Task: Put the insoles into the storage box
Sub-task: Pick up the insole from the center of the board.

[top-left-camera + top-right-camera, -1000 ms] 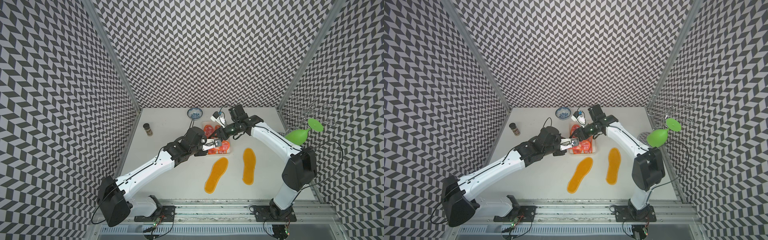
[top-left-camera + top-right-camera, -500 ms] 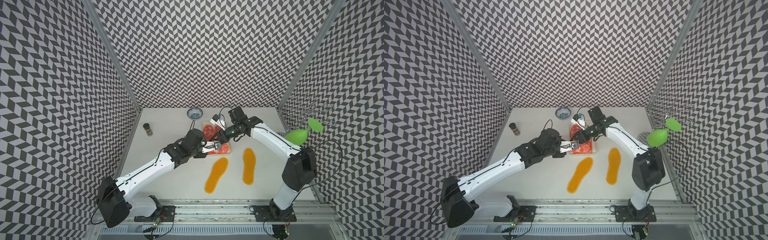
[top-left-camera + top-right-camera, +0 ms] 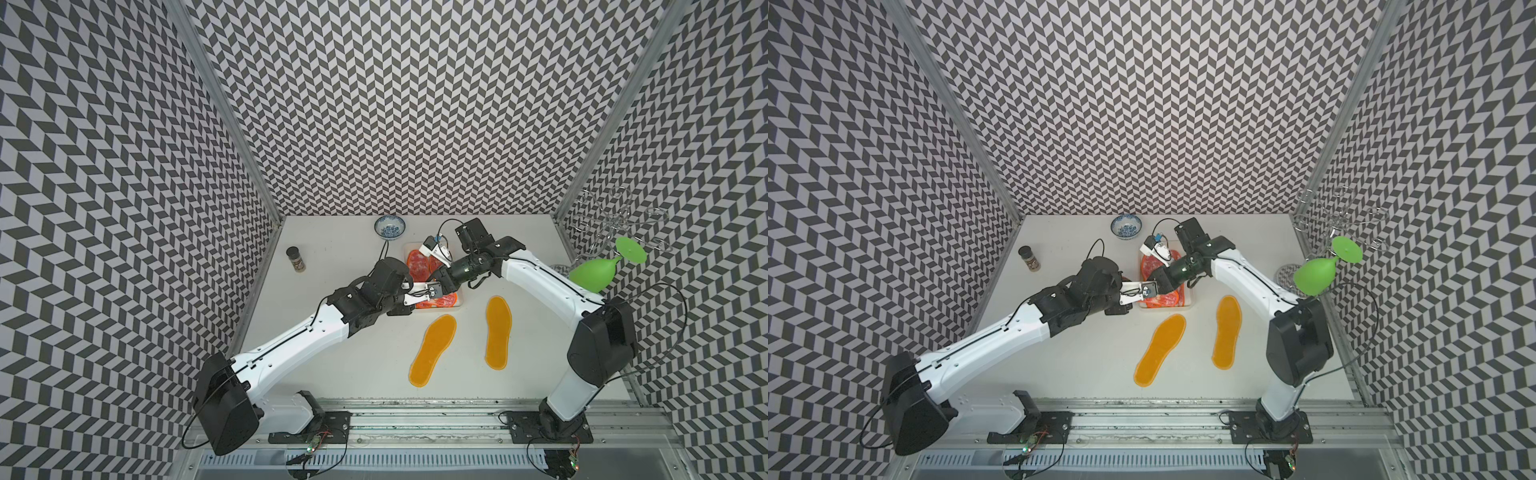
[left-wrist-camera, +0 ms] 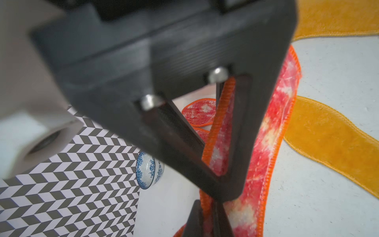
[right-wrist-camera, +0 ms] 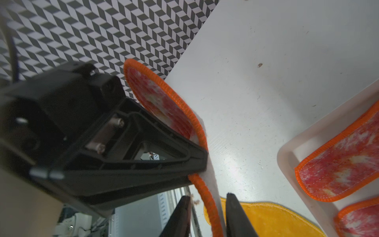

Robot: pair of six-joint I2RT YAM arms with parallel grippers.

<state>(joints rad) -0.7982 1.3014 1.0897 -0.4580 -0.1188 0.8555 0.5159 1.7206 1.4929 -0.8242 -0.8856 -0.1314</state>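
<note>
Two yellow insoles point(image 3: 432, 355) lie on the surface point(image 3: 374, 374) near the storage box point(image 5: 287, 156), which holds two mottled insoles point(image 5: 344, 160). My left fingers point(image 4: 194, 221) are clamped on a third mottled insole point(image 4: 274, 127), raised on edge by the box; my right fingers point(image 5: 238, 217) sit slightly apart astride its stitched edge.

The right gripper point(image 3: 435, 287) shifts slightly nearer over the middle-left of the storage box point(image 5: 285, 156), arriving tip to tip with the left gripper point(image 3: 424, 292), as its jaws draw narrower on either side of the orange-stitched edge of the mottled red-and-white insole point(image 5: 164, 102) lifted there.
</note>
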